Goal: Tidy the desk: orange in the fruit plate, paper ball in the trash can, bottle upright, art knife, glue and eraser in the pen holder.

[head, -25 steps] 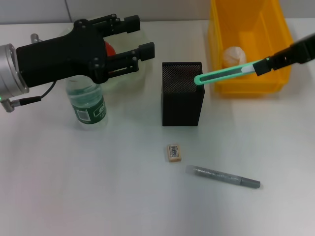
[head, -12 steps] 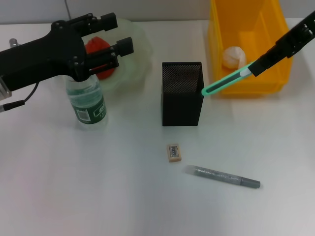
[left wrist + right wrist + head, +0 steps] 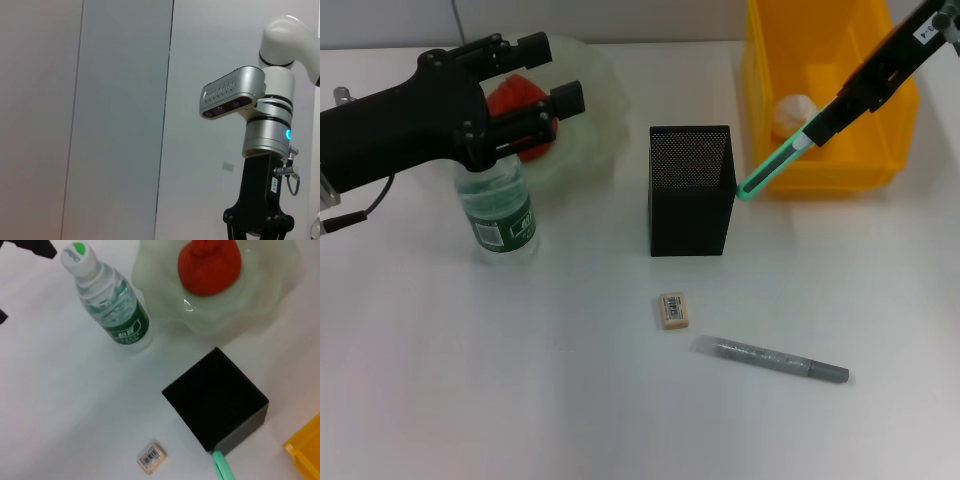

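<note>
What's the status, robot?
Right tool shut on knife, tip at holder rim, not in. Left tool open above bottle. Eraser and glue on desk.

Eraser (image 3: 674, 309) and glue (image 3: 773, 360) lie before the pen holder (image 3: 691, 190).

The left pincer (image 3: 555, 70) hides the bottle's (image 3: 500, 208) cap and part of the orange (image 3: 515, 100).

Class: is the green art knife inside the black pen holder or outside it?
Outside. The art knife, held by the right tool, has its tip at the pen holder's rim corner.
</note>
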Available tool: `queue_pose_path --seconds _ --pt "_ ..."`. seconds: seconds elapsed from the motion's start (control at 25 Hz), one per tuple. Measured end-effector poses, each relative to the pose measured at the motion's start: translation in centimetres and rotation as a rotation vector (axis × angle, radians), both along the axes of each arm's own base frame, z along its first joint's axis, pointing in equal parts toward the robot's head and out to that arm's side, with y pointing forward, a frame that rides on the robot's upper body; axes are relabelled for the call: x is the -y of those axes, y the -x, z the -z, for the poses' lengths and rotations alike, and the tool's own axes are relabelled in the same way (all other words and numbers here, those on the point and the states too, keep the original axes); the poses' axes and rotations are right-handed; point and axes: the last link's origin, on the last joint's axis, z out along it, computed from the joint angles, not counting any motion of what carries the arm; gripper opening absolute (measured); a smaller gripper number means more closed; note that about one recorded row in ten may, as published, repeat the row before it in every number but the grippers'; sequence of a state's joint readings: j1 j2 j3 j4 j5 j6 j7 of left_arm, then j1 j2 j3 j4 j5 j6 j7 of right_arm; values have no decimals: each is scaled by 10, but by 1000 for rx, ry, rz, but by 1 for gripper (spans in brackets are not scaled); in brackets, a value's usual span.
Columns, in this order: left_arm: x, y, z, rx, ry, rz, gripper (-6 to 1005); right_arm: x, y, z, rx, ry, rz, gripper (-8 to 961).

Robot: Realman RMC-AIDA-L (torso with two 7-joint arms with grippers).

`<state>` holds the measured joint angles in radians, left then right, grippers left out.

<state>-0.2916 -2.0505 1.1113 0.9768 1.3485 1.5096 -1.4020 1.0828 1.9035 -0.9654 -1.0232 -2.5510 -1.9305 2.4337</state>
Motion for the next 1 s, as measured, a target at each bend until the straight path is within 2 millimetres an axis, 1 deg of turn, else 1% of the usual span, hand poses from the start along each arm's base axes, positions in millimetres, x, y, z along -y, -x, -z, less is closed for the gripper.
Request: queue_pose_path --seconds 0.24,0.68,1.0 --pt "0 0 0 9 -4 -3 666 -1 4 -4 -1 -4 -13 229" --pt "0 0 0 14 -8 -3 666 5 16 -15 -29 -20 -51 232" --pt "1 1 1 17 -5 -11 666 1 19 -11 -56 -51 -61 235"
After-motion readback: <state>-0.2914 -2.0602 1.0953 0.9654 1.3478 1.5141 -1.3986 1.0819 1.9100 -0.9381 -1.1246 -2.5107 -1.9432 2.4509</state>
